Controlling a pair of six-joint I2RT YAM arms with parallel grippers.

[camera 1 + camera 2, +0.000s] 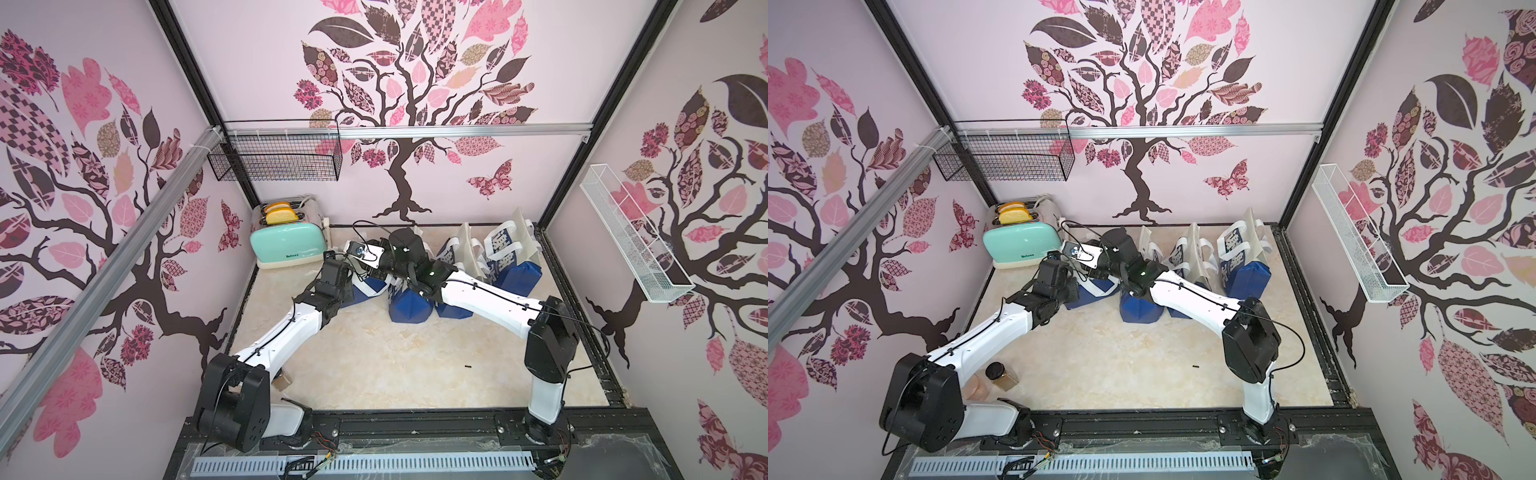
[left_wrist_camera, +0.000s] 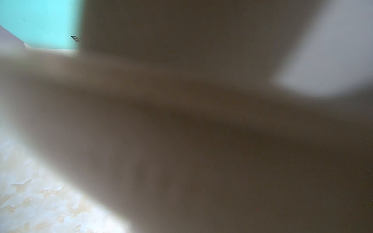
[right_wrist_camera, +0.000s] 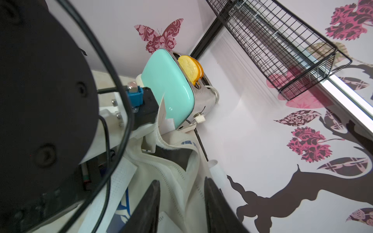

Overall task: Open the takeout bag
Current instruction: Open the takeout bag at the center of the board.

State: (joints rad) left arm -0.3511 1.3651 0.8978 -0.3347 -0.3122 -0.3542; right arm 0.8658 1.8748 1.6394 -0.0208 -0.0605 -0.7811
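So, where does the takeout bag stand right now?

You have it at the left end of a row of four blue-and-white bags along the back of the table (image 1: 395, 365). The takeout bag (image 1: 368, 287) is the one nearest the mint toaster (image 1: 286, 245), and both arms meet over it. The three other bags (image 1: 513, 259) stand to its right.

And my right gripper?

Your right gripper (image 3: 181, 180) has its two dark fingers (image 3: 150, 203) parted, with the bag's cream fabric and a white strap bunched in the gap. Whether the pads press that fabric, I cannot tell. Past them you see the toaster with two yellow slices (image 3: 189, 68) standing in its slots.

What about the left gripper?

Your left arm (image 1: 291, 320) reaches the same bag from the toaster side, and the left gripper is hidden where the two wrists cross. Its jaws are clenched, but I cannot tell what sits between them, if anything. The left wrist view is smothered by a blurred brownish surface close to the lens. Only a corner of the toaster and a patch of table show at its edges.
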